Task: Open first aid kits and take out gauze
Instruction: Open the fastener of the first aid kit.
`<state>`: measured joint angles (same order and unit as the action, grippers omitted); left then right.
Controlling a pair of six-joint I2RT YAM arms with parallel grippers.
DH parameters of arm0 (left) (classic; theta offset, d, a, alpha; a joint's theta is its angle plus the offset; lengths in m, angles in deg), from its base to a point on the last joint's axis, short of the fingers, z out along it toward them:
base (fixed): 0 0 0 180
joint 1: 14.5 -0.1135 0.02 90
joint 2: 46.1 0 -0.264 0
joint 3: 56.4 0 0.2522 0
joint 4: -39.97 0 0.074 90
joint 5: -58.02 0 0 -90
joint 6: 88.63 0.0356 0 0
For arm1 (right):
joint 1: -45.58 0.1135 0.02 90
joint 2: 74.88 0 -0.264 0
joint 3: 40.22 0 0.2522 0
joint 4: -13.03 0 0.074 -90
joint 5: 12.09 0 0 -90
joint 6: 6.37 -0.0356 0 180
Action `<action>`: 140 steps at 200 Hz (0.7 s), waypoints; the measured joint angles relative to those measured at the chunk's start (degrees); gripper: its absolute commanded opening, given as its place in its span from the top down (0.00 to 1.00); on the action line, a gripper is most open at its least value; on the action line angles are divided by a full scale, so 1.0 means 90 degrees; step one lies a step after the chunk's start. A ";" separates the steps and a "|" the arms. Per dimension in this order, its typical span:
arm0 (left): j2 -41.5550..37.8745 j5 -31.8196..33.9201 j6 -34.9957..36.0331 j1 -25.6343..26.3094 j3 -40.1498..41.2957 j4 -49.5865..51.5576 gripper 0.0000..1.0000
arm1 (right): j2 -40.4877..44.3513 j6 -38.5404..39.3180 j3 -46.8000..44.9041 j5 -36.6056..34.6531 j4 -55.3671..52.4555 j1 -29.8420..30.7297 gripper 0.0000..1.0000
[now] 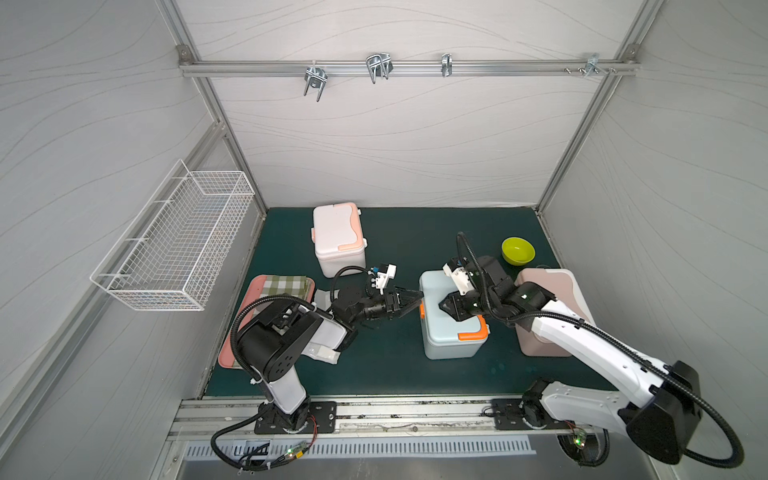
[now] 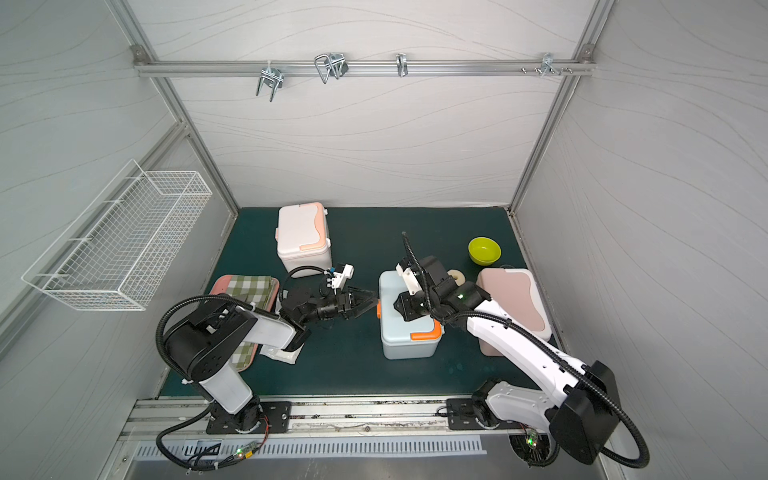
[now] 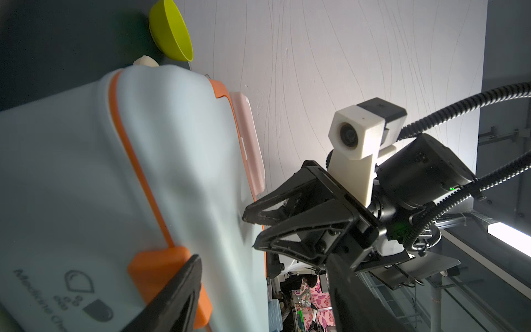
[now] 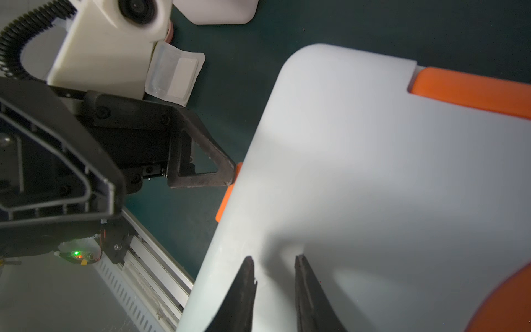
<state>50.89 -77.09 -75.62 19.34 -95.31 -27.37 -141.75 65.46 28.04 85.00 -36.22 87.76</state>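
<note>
The pale blue kit (image 1: 453,345) is smooth, matt plastic; its orange clasp (image 1: 473,331) has a similar satin finish. The gauze pouch (image 4: 175,74) is clear, crinkled, glossy film over a white pad. The checked cloth (image 1: 286,284) is woven fabric. The green bowl (image 1: 518,250) is glossy plastic. The wire basket (image 1: 174,245) is white-coated metal. The counter (image 1: 386,365) carries a dark, matt mat. The black fingers (image 4: 245,287) look matt and slightly rough.

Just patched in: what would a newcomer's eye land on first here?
The pale blue kit with orange trim at mid-table, lid shut, with both arms at it: the left end effector open at its side clasp, the right end effector slightly open over the lid. Next, the lime green bowl at the back right and a gauze pouch on the mat by the left arm.
</note>
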 measured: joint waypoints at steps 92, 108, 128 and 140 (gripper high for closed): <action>-0.0624 0.0027 0.0551 -0.0056 0.0160 0.1729 0.18 | -0.0019 -0.0036 -0.0002 0.0017 0.0051 0.0022 0.73; -0.0330 0.0029 0.0440 -0.0015 0.0083 0.1530 0.22 | -0.0049 -0.0049 -0.0005 0.0049 0.0080 0.0024 0.73; 0.0090 0.0032 0.0204 0.0117 -0.0073 0.1139 0.27 | -0.0061 -0.0056 -0.0015 0.0068 0.0131 0.0029 0.78; 0.0216 0.0053 0.0095 0.0231 -0.0172 0.1015 0.29 | -0.0061 -0.0080 -0.0034 0.0080 0.0177 0.0029 0.79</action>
<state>52.84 -76.61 -74.77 21.42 -96.86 -18.24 -142.30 64.73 27.73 85.72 -34.62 88.02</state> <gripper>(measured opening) 0.723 0.217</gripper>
